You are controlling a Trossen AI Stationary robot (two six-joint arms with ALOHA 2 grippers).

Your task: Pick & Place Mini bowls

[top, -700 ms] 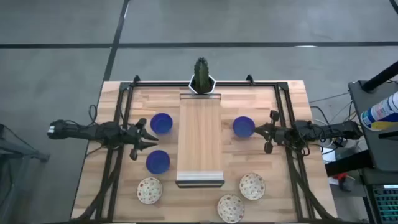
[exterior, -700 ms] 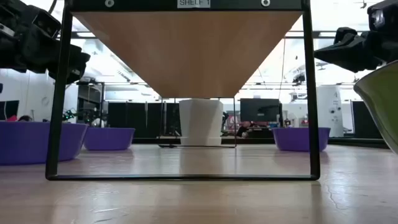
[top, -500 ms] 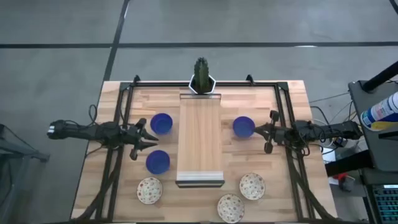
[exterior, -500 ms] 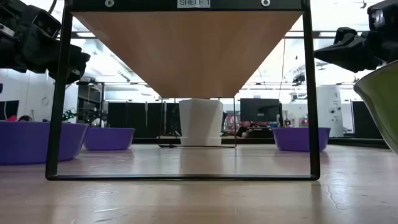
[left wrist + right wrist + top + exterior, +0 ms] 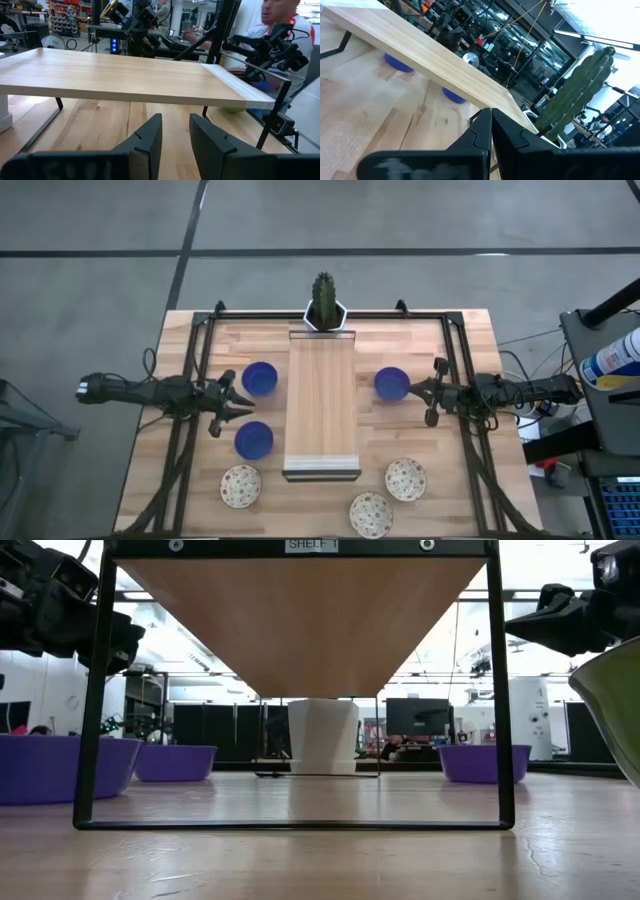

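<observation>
A: Since all six mini bowls sit on the table [image 5: 470, 350] and none is held, we judge no pick is under way yet. Three blue ones: one [image 5: 260, 377] left of the raised wooden shelf [image 5: 322, 400], another [image 5: 253, 440] nearer the front on that side, and the third [image 5: 391, 383] right of the shelf. Three speckled cream ones lie along the front: one [image 5: 240, 486] at the left, two [image 5: 406, 479] [image 5: 371, 514] at the right.

B: Where do we find the arms?

A: Our left gripper [image 5: 238, 402] hangs between the two left blue bowls, touching neither, its fingers [image 5: 145, 142] a little apart with nothing between them. Our right gripper [image 5: 415, 388] is just beside the right blue bowl; from its wrist view the fingers [image 5: 482, 131] look pressed together, empty.

B: So what does the next move call for?

A: We'd say choosing a bowl. On the right, the fingers must spread before they can take the rim of the blue bowl next to them. On the left, either blue bowl is near, needing a slight turn and a descent over its edge.

B: Anything in the bowls?

A: All six look empty from above. The shelf top is bare too. Behind the shelf, the white pot [image 5: 325, 317] holds a cactus [image 5: 323, 295].
</observation>
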